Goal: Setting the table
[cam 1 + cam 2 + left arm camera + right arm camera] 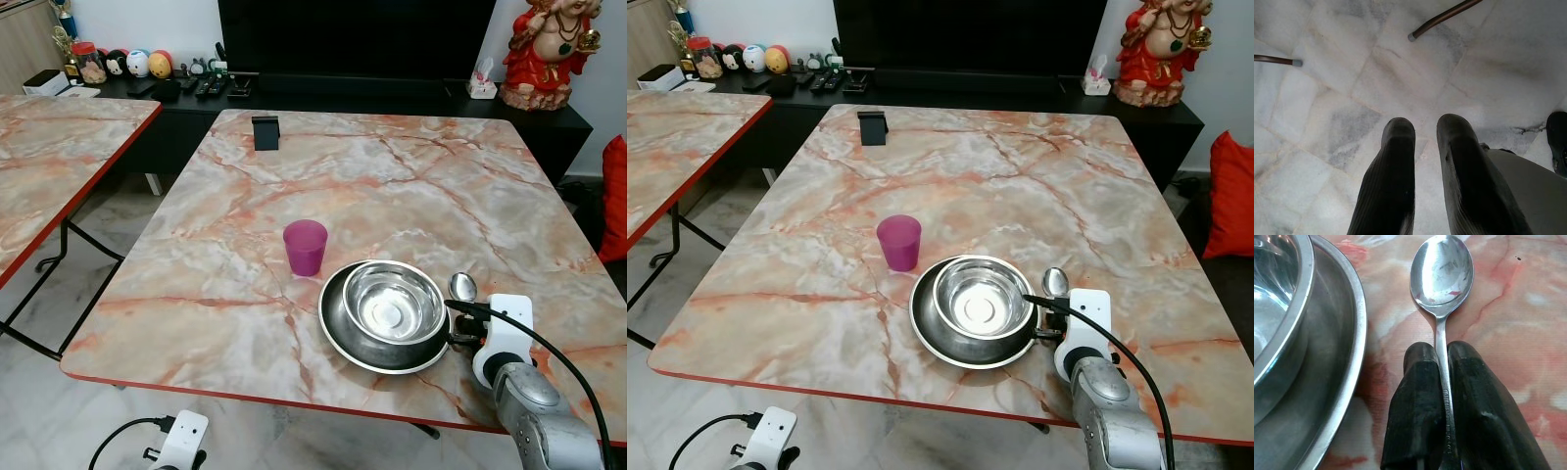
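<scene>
Right gripper [1442,382] jaws pinch the shiny steel spoon [1442,271] handle, lower right beside the round steel plate [338,338] on the marble-patterned desk [392,186]; left gripper [1422,142] jaws slightly parted over pale floor tiles [1327,73].

Bright even daylight, sharp focus — glare on the bowl [392,302], soft shadows

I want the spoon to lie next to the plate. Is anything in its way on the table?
Nothing visible. The right gripper holds the spoon low over bare table just right of the plate.
</scene>
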### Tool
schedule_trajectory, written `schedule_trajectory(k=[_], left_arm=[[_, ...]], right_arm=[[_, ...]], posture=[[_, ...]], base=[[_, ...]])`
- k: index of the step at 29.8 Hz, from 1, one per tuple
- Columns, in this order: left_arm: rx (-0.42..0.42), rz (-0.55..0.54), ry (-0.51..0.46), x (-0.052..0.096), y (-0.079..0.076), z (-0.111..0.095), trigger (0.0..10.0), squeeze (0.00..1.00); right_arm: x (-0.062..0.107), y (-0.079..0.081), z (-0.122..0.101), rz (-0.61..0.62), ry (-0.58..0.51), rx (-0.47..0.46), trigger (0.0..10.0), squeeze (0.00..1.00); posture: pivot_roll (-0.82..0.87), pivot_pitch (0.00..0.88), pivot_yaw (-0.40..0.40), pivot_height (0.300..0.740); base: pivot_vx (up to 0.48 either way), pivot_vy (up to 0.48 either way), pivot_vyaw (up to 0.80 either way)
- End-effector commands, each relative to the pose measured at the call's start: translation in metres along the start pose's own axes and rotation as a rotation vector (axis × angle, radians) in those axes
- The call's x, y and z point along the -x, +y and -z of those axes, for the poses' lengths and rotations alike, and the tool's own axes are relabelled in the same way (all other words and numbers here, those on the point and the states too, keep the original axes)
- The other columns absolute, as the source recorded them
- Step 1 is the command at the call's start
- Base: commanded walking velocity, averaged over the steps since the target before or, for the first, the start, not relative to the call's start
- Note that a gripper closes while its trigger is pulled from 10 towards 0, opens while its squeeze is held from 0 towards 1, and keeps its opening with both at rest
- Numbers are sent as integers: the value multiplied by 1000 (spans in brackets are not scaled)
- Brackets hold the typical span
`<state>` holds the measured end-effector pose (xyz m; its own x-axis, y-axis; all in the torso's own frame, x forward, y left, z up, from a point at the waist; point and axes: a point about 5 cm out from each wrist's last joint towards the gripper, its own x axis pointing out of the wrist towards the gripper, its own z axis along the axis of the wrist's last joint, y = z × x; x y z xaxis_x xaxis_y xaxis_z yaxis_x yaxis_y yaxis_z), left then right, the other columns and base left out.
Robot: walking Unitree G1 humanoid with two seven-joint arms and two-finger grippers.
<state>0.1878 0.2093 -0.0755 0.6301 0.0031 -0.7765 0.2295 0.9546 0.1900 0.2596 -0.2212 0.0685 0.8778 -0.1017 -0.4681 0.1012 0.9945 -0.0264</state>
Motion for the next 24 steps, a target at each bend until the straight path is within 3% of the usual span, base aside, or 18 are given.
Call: schedule_trajectory(k=[1, 5, 6, 7, 10, 12, 13, 24], left_arm=[[-11, 0, 28, 1, 2, 6, 10000, 0], [-11, 0, 30, 1, 2, 6, 10000, 0], [-11, 0, 31, 1, 2, 6, 10000, 0], [-12, -1, 32, 1, 2, 6, 10000, 0], [-12, -1, 32, 1, 2, 7, 10000, 0], [-12, -1, 31, 2, 2, 7, 10000, 0], [-12, -1, 31, 2, 2, 7, 10000, 0], [-12, 1, 27, 1, 2, 6, 10000, 0]], right_arm=[[-1, -2, 10, 8, 51, 9, 10000, 0], [-2, -1, 9, -1, 48, 0, 10000, 20], [-2, -1, 9, -1, 47, -2, 10000, 263], [-2, 0, 9, -1, 47, -7, 10000, 831], [-2, -1, 10, 7, 46, -4, 10000, 875], [-2, -2, 9, 15, 46, 0, 10000, 824], [-2, -2, 9, 21, 45, 2, 10000, 0], [-3, -3, 7, 30, 36, 3, 10000, 0]], posture=[[-12, 0, -4, 740], [-11, 0, -4, 740], [-11, 0, -4, 740], [-11, 0, -4, 740], [-11, 0, -4, 740], [-11, 0, -4, 740], [-11, 0, -4, 740], [-10, 0, -3, 740]], base=[[0, 0, 0], [0, 0, 0], [0, 0, 0], [0, 0, 0], [0, 0, 0], [0, 0, 0], [0, 0, 0], [0, 0, 0]])
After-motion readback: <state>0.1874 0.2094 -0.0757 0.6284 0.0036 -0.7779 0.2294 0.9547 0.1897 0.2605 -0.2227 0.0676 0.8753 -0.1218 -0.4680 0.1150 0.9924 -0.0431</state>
